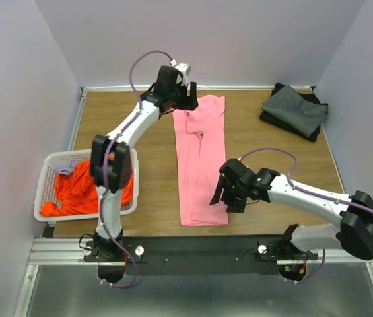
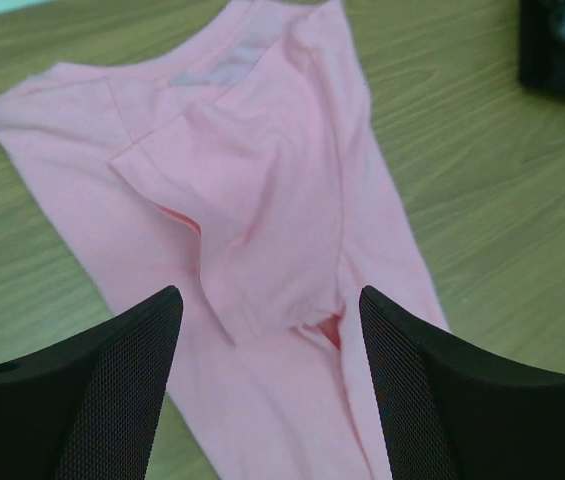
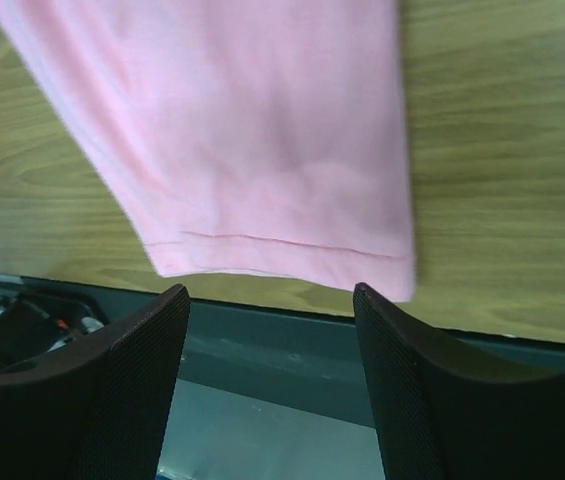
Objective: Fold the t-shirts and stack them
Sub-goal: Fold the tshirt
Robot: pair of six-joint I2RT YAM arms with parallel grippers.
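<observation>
Light pink cloth t-shirt point(image 1: 201, 158) is lying mid-frame.
Left gripper point(image 2: 270, 305) is hovering spread up top, right gripper point(image 3: 270, 298) spread at hem.

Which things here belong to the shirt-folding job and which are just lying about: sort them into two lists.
For the job:
pink t-shirt, laid out long on the table
orange t-shirt, bunched in the white slotted basket
dark grey t-shirts, stacked at far right

Just there:
white slotted basket
table
</observation>
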